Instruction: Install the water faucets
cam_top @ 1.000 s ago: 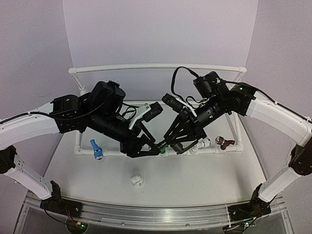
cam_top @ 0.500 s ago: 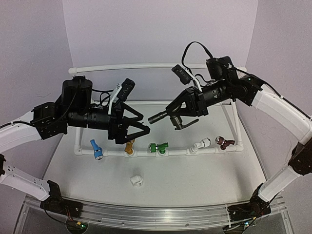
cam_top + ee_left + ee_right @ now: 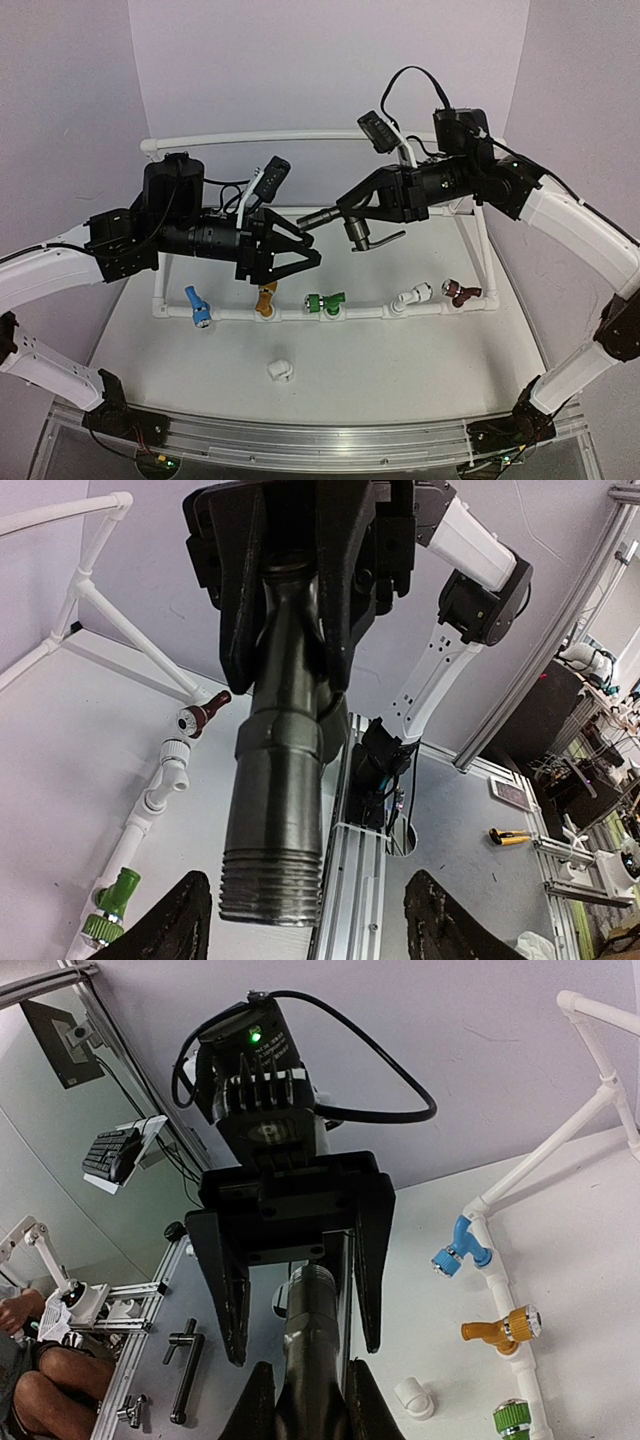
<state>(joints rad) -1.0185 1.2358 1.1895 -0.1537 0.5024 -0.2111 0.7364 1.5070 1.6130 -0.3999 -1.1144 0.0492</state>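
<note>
R gripper [image 3: 345, 215] is clamped on the dark grey faucet [image 3: 318, 216], held up in the air over the back of the table [image 3: 420, 360], well above the front pipe [image 3: 365, 312]. Barrel is roughly level, threaded end [image 3: 268, 890] pointing at the L gripper [image 3: 303, 250]. Lever handle [image 3: 378, 240] hangs under the R fingers.

L gripper jaws are apart. In the left wrist view its fingertips [image 3: 190, 925] sit either side of the threaded end w/ a gap on both sides, not touching. Looks like a handover or regrip setup.

Already on the front pipe, L to R: blue faucet [image 3: 197, 305], gold faucet [image 3: 266, 298], green faucet [image 3: 322, 302], white faucet [image 3: 410, 296], maroon faucet [image 3: 460, 291]. A loose white fitting [image 3: 280, 371] lies on the table nearer the arm bases, apart from the pipe.

Handling, my guess: solid metal, so rigid and heavy for its size, no give and not fragile. The smooth round barrel is prob slippery and could roll in flat pads. Best hold is across the thick collar mid-body, or where the lever stops rotation. Keep off the threads, since they need to stay free for screwing in. The lever makes it off-balance, so expect it to twist if the grip is loose.
</note>
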